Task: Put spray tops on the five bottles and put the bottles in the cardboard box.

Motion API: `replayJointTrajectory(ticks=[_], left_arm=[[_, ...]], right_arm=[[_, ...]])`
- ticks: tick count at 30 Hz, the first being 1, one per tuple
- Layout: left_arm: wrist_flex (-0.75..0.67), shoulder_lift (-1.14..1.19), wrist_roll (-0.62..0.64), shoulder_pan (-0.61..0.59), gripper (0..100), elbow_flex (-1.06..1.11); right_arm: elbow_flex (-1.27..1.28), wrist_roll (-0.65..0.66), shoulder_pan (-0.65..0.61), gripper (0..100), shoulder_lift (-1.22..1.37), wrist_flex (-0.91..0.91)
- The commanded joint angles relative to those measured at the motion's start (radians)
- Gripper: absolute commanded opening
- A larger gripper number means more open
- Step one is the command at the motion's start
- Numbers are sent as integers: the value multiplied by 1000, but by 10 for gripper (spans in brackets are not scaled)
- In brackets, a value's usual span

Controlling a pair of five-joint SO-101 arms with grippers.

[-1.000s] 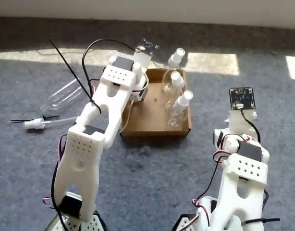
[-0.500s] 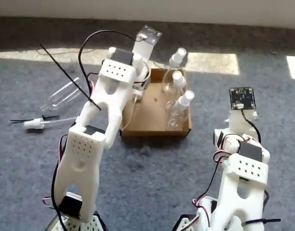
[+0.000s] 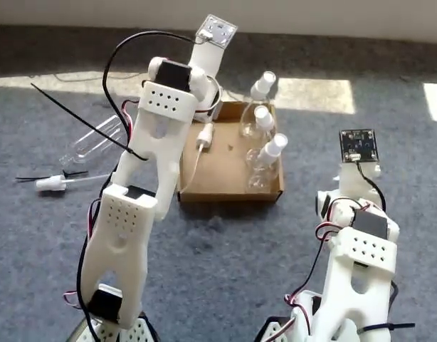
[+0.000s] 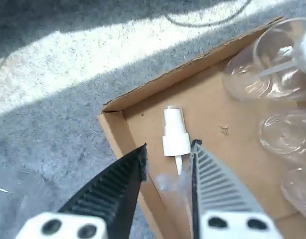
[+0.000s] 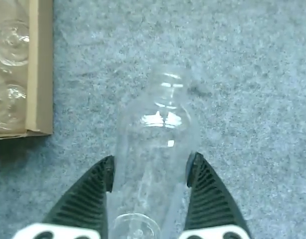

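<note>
My left gripper (image 4: 169, 148) hangs open above the far left corner of the cardboard box (image 3: 229, 191). A white spray top (image 4: 174, 133) lies on the box floor below its fingertips, its thin tube running toward the box's front left corner; the same spray top (image 3: 204, 135) shows from above. Three clear bottles with spray tops (image 3: 262, 114) stand along the box's right side. My right gripper (image 5: 150, 162) is shut on a clear bottle (image 5: 163, 114) with a bare neck, held over the carpet right of the box (image 5: 41, 64).
On the carpet left of the box lie a clear bottle without a top (image 3: 90, 141) and a loose spray top with its tube (image 3: 51, 184). A black cable sticks out from the left arm. Grey carpet in front of the box is free.
The left arm has lifted up and back out of the box, uncovering the spray top on the box floor. The right arm has kept still.
</note>
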Motion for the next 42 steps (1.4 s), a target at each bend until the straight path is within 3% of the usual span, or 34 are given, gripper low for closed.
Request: replayJointTrajectory(ticks=[1, 42], left_arm=[[-32, 5, 18, 15, 190, -19], [-91, 200, 18, 16, 204, -13]], right_arm=[[-13, 9, 8, 30, -8, -13], [-12, 9, 8, 30, -8, -13]])
